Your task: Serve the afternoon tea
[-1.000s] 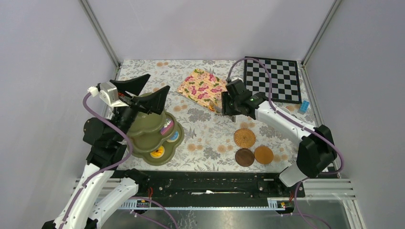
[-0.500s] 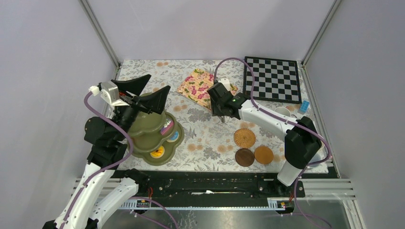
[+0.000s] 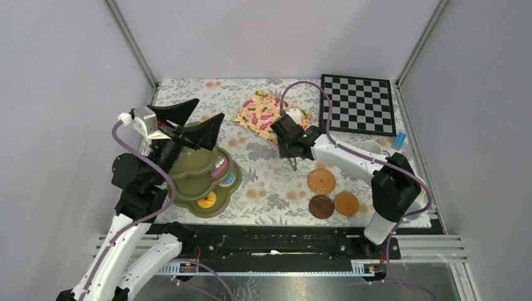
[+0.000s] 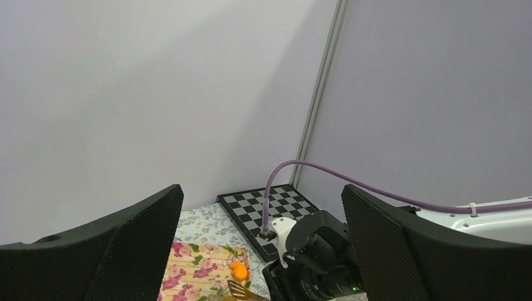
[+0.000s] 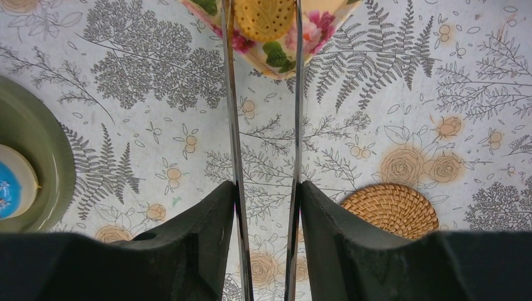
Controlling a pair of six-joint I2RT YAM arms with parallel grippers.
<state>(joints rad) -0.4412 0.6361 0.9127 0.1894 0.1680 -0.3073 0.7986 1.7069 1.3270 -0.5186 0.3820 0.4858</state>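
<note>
My right gripper [image 3: 290, 139] [image 5: 266, 194] is shut on the metal tongs [image 5: 233, 125], holding both arms. The tong tips are open around a yellow round biscuit [image 5: 265, 17] over the corner of a floral napkin [image 3: 263, 115]. An orange pastry [image 4: 238, 270] lies on that napkin. The olive-green tiered stand [image 3: 191, 172] is at the left and holds a blue pastry [image 3: 229, 179], a yellow-orange one [image 3: 206, 201] and a pink one [image 3: 219, 166]. My left gripper [image 3: 202, 113] [image 4: 260, 194] is open and empty above the stand. Three coasters, woven [image 3: 321, 181], dark brown [image 3: 321, 206] and tan [image 3: 346, 204], lie at the front right.
The chessboard [image 3: 357, 104] lies at the back right. A pale mug [image 3: 371, 147] and a small blue item [image 3: 399, 140] sit by the right edge, partly behind my right arm. The stand's rim [image 5: 31, 157] shows at the left of the right wrist view.
My right gripper has moved slightly left with the tongs. The left arm has not moved.
</note>
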